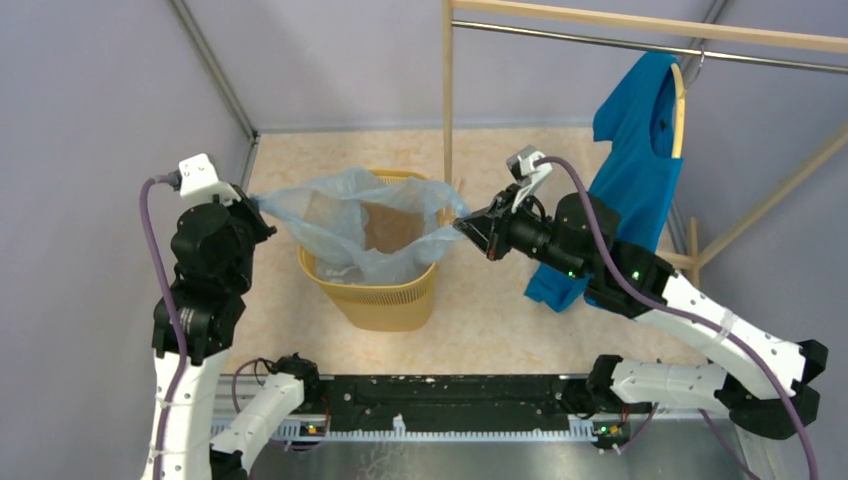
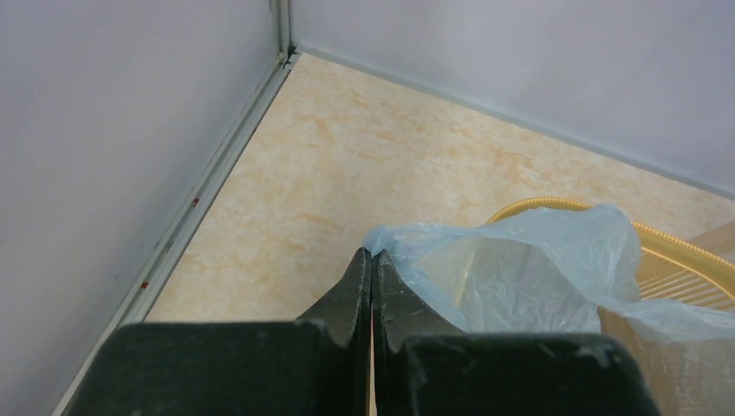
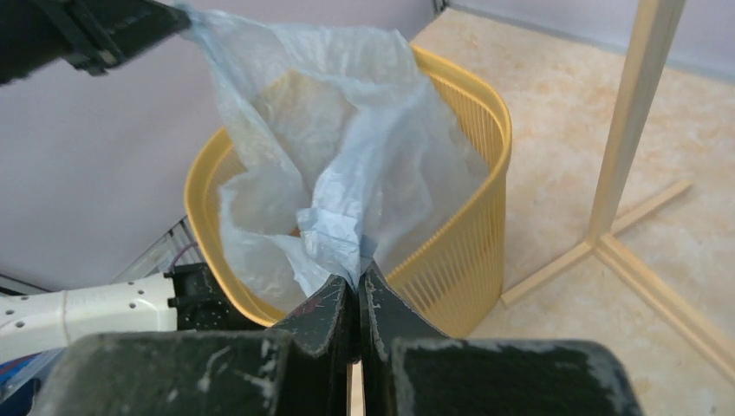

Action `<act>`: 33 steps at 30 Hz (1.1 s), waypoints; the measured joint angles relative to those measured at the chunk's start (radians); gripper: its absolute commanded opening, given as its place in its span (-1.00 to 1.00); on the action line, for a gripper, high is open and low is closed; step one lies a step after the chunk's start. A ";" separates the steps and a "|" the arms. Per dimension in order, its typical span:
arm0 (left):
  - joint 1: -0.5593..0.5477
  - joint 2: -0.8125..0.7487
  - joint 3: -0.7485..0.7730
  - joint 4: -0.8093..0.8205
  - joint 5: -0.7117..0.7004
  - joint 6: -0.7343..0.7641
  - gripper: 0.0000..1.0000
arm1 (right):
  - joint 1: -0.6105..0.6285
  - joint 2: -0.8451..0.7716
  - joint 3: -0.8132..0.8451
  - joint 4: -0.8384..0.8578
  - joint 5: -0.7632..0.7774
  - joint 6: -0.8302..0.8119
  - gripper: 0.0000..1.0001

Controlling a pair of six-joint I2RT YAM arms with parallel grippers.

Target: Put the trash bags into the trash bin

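Observation:
A pale blue translucent trash bag is stretched open over the yellow mesh trash bin and sags into it. My left gripper is shut on the bag's left edge, left of the bin rim. In the left wrist view the jaws pinch the film. My right gripper is shut on the bag's right edge, right of the rim. In the right wrist view the jaws pinch the bag above the bin.
A wooden clothes rack stands just behind the bin, its post close to my right gripper. A bright blue shirt hangs on it at the right. Walls close in on the left and the back.

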 measured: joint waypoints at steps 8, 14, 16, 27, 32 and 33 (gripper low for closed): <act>0.000 0.026 0.089 -0.040 -0.048 -0.011 -0.98 | -0.024 -0.104 -0.208 0.037 0.035 0.063 -1.00; 0.000 0.082 0.095 -0.037 -0.093 -0.007 -0.97 | -0.024 -0.173 -0.233 0.039 0.140 0.037 -1.00; 0.000 0.109 0.080 -0.019 -0.097 -0.005 -0.97 | -0.024 -0.172 -0.239 0.042 0.166 0.029 -1.00; 0.000 0.186 0.086 -0.058 -0.085 -0.045 -0.78 | -0.141 -0.200 -0.323 0.052 0.184 0.025 -1.00; 0.000 0.164 0.150 -0.103 -0.053 -0.064 0.04 | -0.173 -0.171 -0.335 0.057 0.067 0.029 -0.83; 0.000 0.164 0.172 -0.118 -0.033 -0.076 0.26 | -0.172 -0.167 -0.333 0.054 0.045 0.030 -0.74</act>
